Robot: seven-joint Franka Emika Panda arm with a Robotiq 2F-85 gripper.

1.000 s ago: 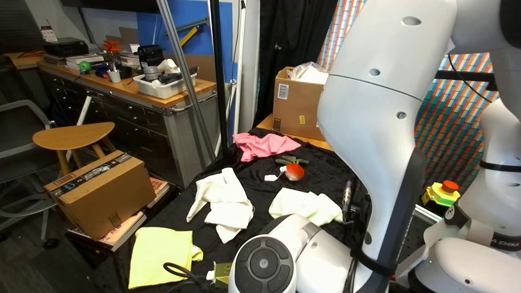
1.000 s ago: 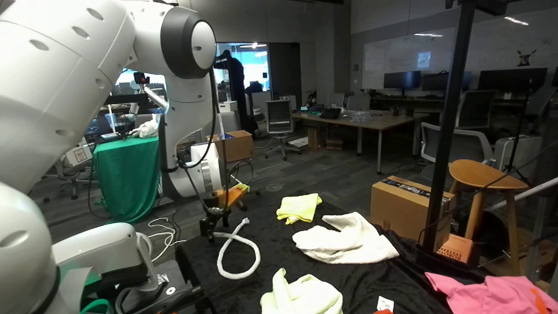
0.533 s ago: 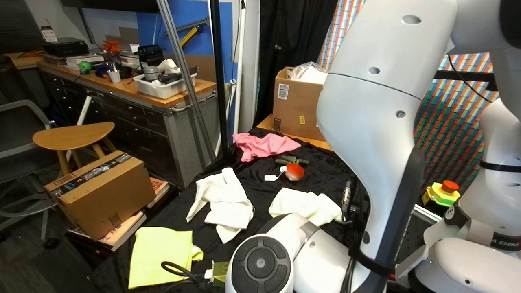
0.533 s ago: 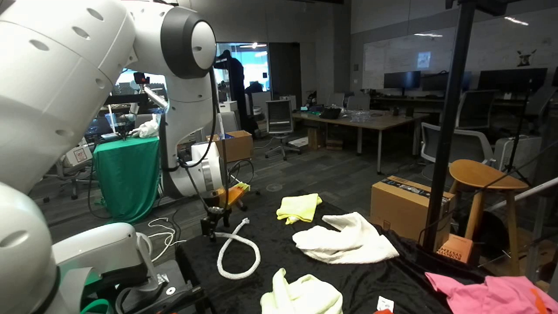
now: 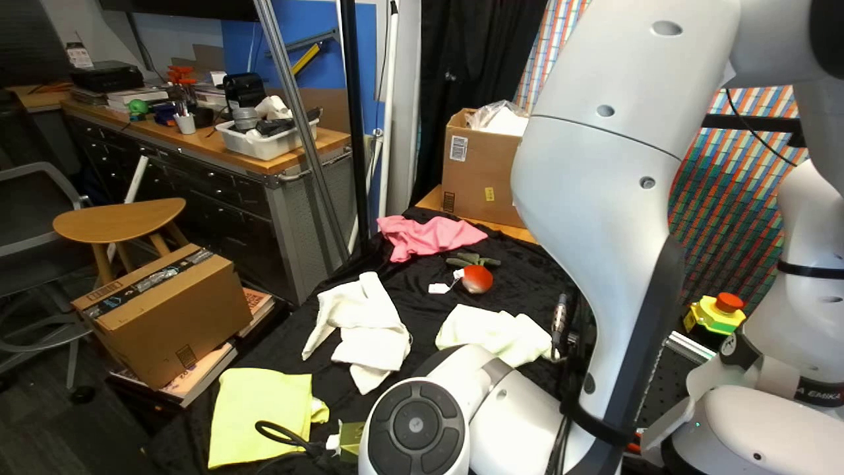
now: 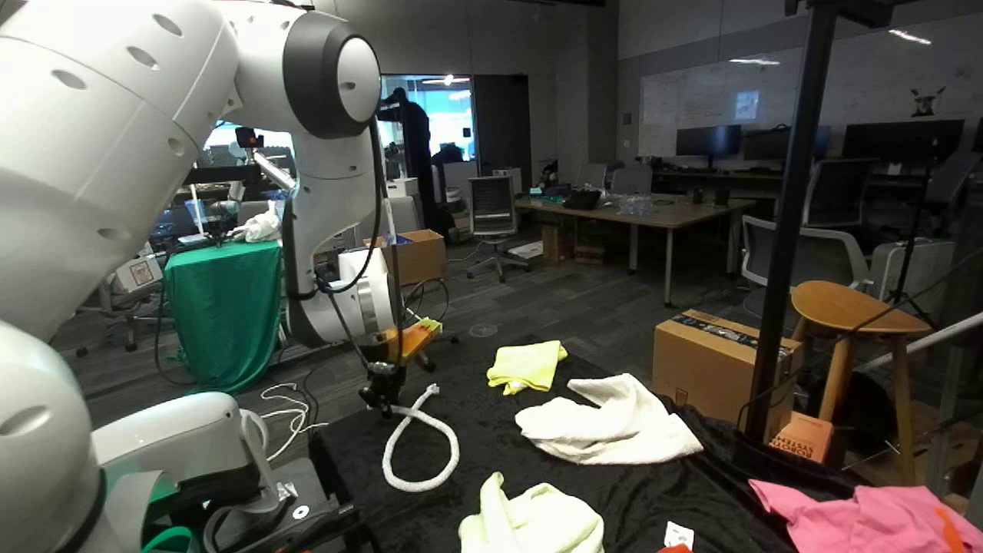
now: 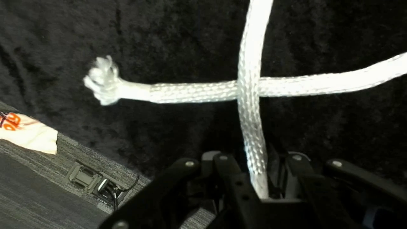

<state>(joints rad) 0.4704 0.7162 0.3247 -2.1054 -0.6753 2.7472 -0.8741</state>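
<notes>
- Rope [image 7: 250, 89]: one length, white, braided, lying on black covering [image 6: 484, 438]; crosses itself once, upper half of the wrist view, right of centre.
- Gripper [image 7: 259, 159]: one, bottom of the wrist view, right of centre. Fingers stand either side of one strand of rope; clamped on it or merely around it, cannot tell.
- Coloured cloths: four, in both exterior views. Yellow cloth [image 5: 260, 415] lower left, white cloth [image 5: 369, 316] near centre, pale green cloth [image 5: 491, 333] right of that, pink cloth [image 5: 428, 236] above.
- Loop [image 6: 455, 445]: one, seen whole in an exterior view, lower half, left of centre. Wrist view cuts it off but shows the frayed end [image 7: 102, 79] up close.
- Red-and-white object [image 5: 477, 279]: one, whole in an exterior view, right of centre.
- Red button [image 5: 728, 303]: one, far right, same view.
</notes>
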